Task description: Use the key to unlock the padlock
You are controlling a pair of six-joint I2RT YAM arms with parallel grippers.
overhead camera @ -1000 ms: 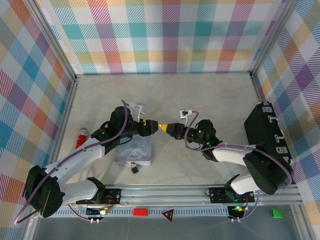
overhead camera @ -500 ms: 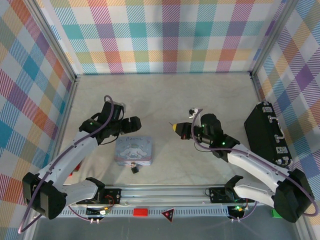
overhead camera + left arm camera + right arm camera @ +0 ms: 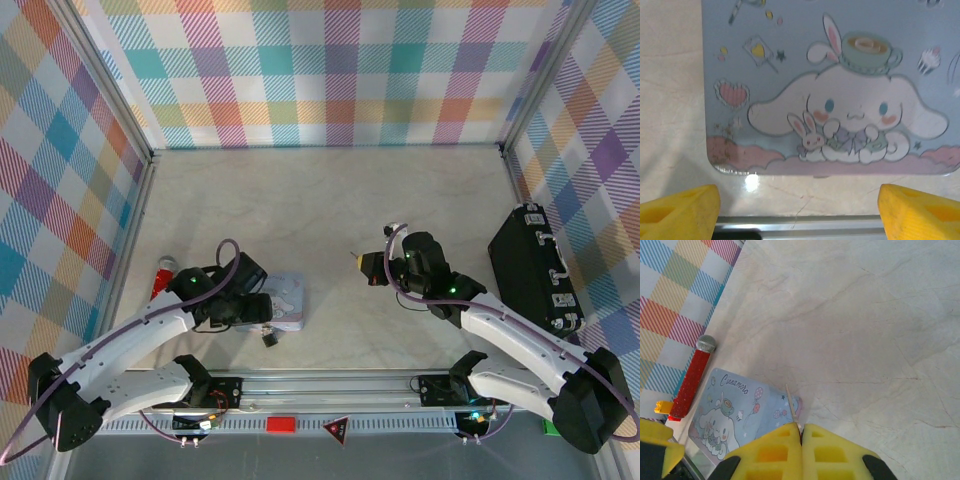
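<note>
One tiny dark padlock [image 3: 270,340] lies on the pale marbled bench [image 3: 330,190], just beside the near edge of the pastel cartoon-printed rectangular tin [image 3: 291,297]. The slim brass-tinted key [image 3: 791,408] juts from the right pincer [image 3: 801,432] — clenched on it — well apart from the padlock. The left pincer [image 3: 799,207] hangs over the tin, released, its fingers wide apart.

The top external camera looks down on the whole table [image 3: 330,200] from above the near edge. The left wrist camera faces straight down, close over the tin [image 3: 830,100]. The right wrist camera looks obliquely left past the right gripper [image 3: 801,432]. All three share the tin.
</note>
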